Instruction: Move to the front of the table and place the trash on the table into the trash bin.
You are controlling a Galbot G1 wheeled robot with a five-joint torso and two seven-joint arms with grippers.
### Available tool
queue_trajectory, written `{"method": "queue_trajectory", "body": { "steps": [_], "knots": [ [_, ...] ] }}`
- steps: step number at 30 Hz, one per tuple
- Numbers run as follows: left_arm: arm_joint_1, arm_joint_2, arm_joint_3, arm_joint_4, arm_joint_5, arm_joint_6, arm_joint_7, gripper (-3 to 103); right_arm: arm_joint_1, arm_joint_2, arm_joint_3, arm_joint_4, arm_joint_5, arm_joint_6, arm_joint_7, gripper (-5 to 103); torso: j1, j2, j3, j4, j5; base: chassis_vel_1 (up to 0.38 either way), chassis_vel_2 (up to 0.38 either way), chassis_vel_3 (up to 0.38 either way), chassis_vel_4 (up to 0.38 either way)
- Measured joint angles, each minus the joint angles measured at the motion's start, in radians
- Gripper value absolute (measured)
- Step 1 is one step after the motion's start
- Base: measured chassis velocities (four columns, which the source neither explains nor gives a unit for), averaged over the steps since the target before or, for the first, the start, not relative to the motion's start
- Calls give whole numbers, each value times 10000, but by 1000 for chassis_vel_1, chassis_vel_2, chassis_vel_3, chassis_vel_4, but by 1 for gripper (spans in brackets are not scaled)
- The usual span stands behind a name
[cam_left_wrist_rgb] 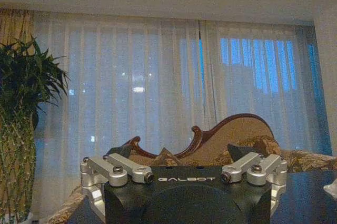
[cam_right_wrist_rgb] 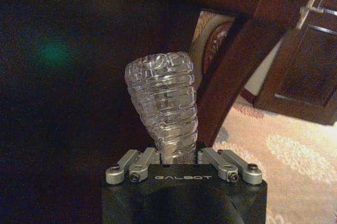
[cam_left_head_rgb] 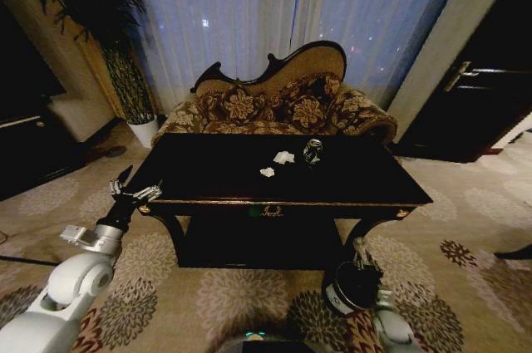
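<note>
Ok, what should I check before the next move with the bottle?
1. Bottle gripped by right gripper: ok, jaws shut on it.
2. Bottle over the trash bin: cannot tell; the bin is close by the gripper, low beside the table leg.
3. Left gripper free: ok, open, at the table's left front corner.
4. Table cleared: not ok; two paper lumps and a wrapper lie on it.
5. Robot facing the table's front: ok.

- You've got the black table (cam_left_head_rgb: 216, 172) sitting right in front of the sofa (cam_left_head_rgb: 274, 100).
- On it: two white paper lumps (cam_left_head_rgb: 283, 157) and, just beside them, a shiny clear wrapper (cam_left_head_rgb: 312, 151).
</note>
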State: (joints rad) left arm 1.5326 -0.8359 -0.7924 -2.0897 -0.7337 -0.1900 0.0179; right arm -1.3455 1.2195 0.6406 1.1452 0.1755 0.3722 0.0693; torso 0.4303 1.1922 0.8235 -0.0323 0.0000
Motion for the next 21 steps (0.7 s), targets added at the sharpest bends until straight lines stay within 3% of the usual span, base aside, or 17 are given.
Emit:
{"method": "queue_trajectory", "body": {
  "steps": [16, 21],
  "knots": [
    [-67, 58, 80, -4, -1, 94, -87, 100, 1569, -52, -165, -2371, 433, 709, -439, 23, 0, 0, -1, 1, 0, 0, 0, 0, 0],
    [-67, 18, 168, -7, 48, 117, -126, 100, 1634, -84, -43, -2568, 586, 745, -498, 42, -1, 0, -1, 0, 0, 0, 0, 0, 0]
  ]
}}
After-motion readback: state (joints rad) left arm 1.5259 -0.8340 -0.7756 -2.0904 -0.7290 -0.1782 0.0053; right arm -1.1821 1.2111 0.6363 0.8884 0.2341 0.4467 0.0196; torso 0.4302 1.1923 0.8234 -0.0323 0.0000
